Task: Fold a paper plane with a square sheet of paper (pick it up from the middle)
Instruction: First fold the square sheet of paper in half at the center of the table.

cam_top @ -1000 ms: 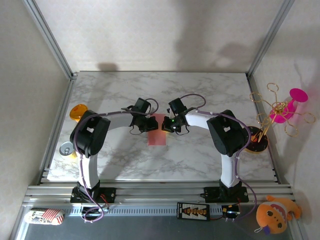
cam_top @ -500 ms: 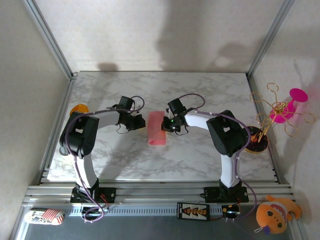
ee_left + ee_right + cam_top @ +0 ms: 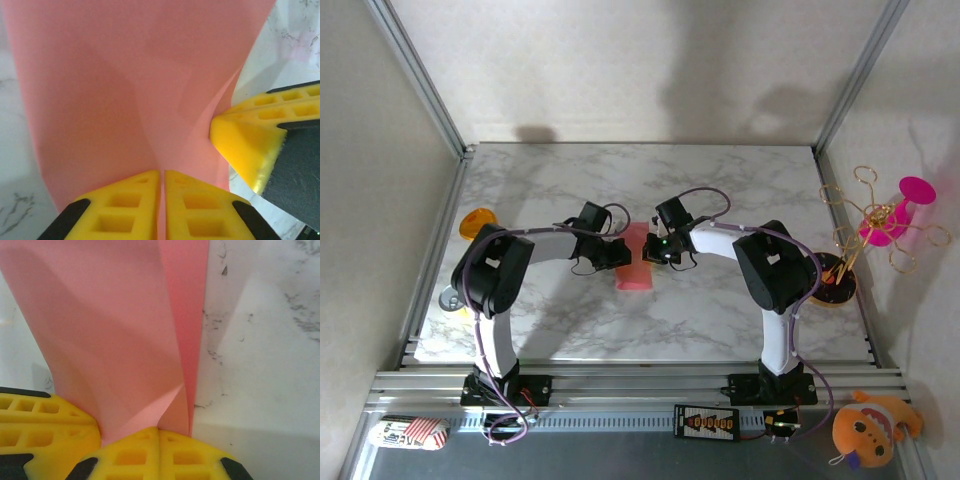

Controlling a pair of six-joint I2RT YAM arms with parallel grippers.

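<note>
At the counter's (image 3: 720,190) centre: square sheet of paper (image 3: 634,262) gripped on one side.
The left fingers (image 3: 132,210) are over it, its right edge clenched in the right fingers (image 3: 182,457); sheet bowed between them.

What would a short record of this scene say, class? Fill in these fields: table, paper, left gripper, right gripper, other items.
table: white marble
paper: salmon-pink, mid-table, creased and bowed, held by the right gripper
left gripper: slightly open, over the paper
right gripper: shut, pinching the paper's right side, where two layers meet
other items: orange disc at the table's left edge; magenta toy off to the right
</note>
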